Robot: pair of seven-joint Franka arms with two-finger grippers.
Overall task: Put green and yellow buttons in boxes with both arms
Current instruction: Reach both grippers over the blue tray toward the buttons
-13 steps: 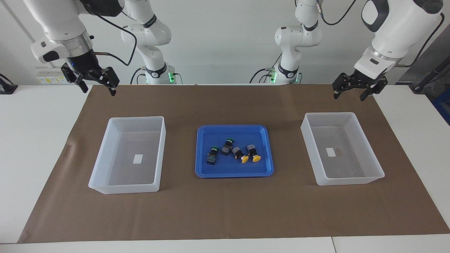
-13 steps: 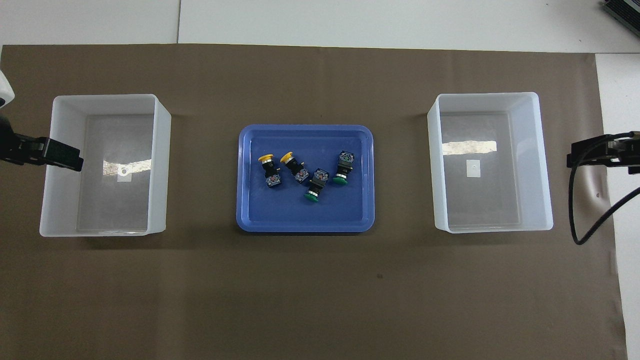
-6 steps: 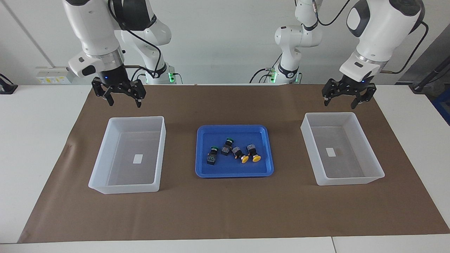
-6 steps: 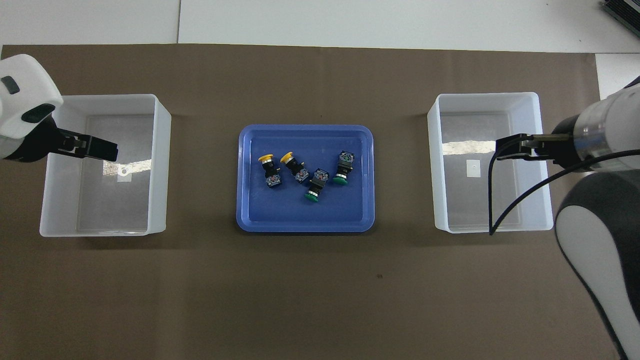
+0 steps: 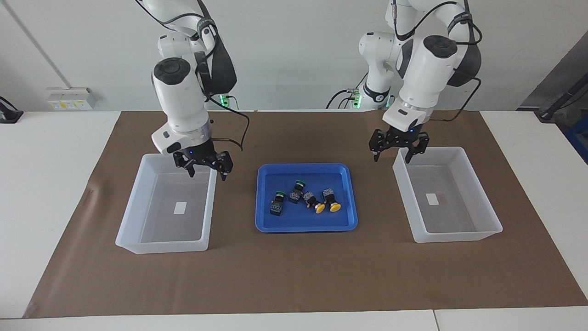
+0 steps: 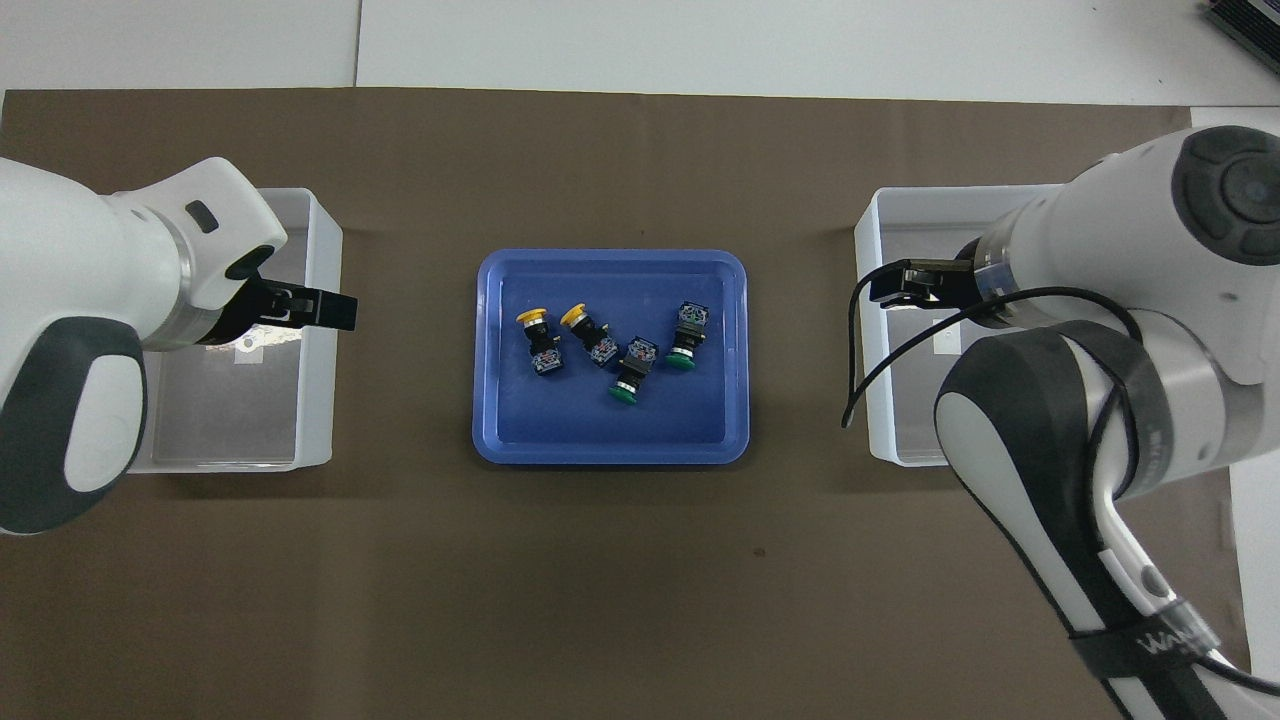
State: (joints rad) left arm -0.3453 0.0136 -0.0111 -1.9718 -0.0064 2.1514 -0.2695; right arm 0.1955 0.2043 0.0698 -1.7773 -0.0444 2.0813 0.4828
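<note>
Item count: two white bins (image 5: 167,204) (image 5: 445,195); one blue tray (image 5: 306,224); four push buttons, of which two have green caps (image 5: 277,202) (image 5: 297,190) and two have yellow caps (image 5: 314,203) (image 5: 331,201); two robot arms (image 5: 181,99) (image 5: 420,76); one brown mat (image 5: 294,271).

No legible text; lettering on right arm (image 6: 1150,640) strap unreadable.
</note>
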